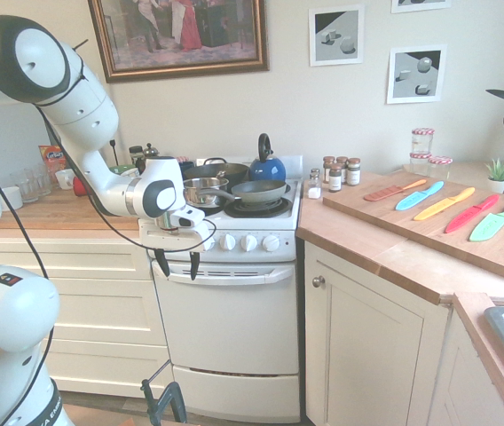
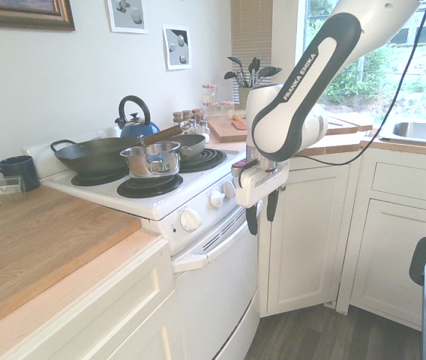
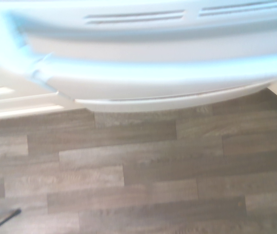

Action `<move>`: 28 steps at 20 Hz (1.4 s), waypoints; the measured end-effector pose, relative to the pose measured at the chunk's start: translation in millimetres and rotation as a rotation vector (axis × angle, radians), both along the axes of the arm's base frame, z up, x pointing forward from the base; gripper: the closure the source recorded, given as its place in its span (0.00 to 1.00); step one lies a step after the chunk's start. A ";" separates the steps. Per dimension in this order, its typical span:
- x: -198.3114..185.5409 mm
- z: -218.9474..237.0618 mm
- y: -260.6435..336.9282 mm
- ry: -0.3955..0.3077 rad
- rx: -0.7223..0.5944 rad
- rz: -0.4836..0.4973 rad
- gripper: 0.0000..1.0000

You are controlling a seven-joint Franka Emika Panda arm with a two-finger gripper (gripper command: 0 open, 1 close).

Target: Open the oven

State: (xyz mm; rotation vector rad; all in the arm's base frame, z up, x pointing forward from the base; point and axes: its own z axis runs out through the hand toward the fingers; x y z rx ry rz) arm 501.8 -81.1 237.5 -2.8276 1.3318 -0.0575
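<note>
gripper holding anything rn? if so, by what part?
Nothing held. The gripper is open with its fingers pointing down, just in front of the oven near the left end of its handle, not closed on it.

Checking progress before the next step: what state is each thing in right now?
oven: door shut, handle bar untouched.
gripper: open, fingers pointing down, in front of the handle's end, holding nothing.
cabinet door: shut.
kettle: upright on the back burner.
saucepan: upright on a front burner.
</note>
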 end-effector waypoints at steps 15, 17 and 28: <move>97.8 -60.2 -33.2 -0.088 -0.008 -0.036 0.00; 95.9 -64.5 -38.5 -0.078 -0.011 -0.036 0.00; 71.4 -76.1 -70.5 -0.074 -0.047 0.043 0.00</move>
